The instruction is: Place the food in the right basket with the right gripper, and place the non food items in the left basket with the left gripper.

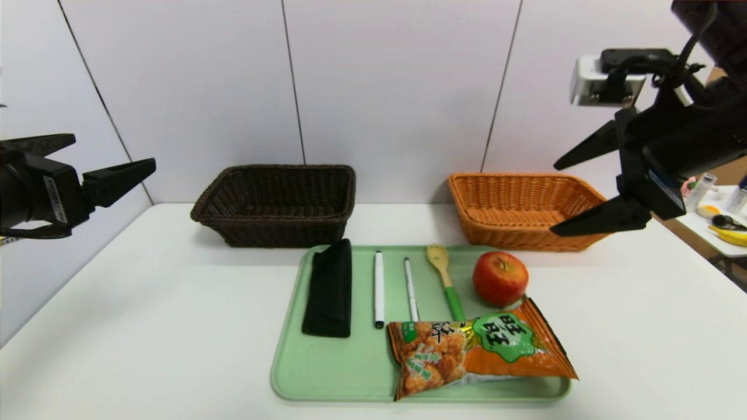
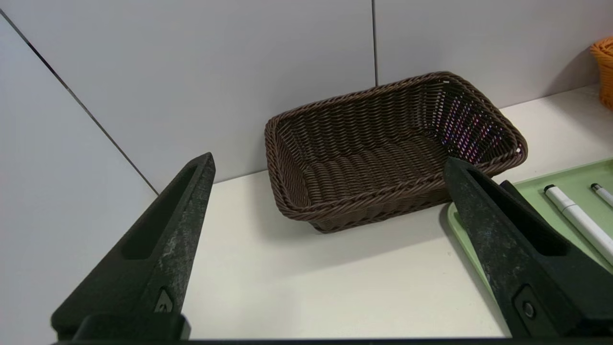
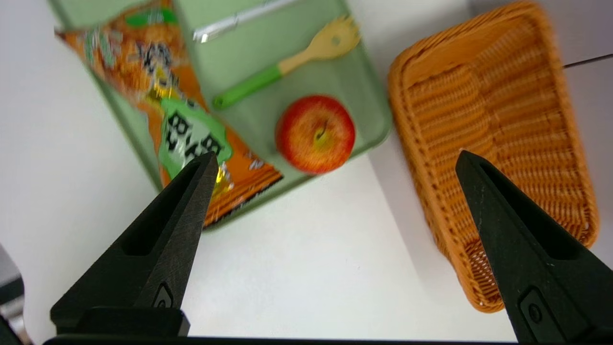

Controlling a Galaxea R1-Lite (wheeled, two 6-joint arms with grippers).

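Observation:
On a green tray (image 1: 327, 373) lie a black pouch (image 1: 330, 289), two white pens (image 1: 379, 289), a wooden fork with a green handle (image 1: 446, 280), a red apple (image 1: 500, 278) and an orange snack bag (image 1: 478, 350). Behind the tray stand a brown basket (image 1: 277, 204) on the left and an orange basket (image 1: 522, 210) on the right; nothing lies in either. My left gripper (image 1: 114, 150) hovers open at the far left, facing the brown basket (image 2: 373, 196). High above the orange basket's (image 3: 498, 120) front corner, my right gripper (image 1: 554, 200) is open, looking down on the apple (image 3: 315, 133) and snack bag (image 3: 158, 96).
The white table (image 1: 146, 326) ends at a white panelled wall (image 1: 397, 87) right behind the baskets. A side table (image 1: 723, 233) with a banana and small bottles stands off the right edge. Bare tabletop lies either side of the tray.

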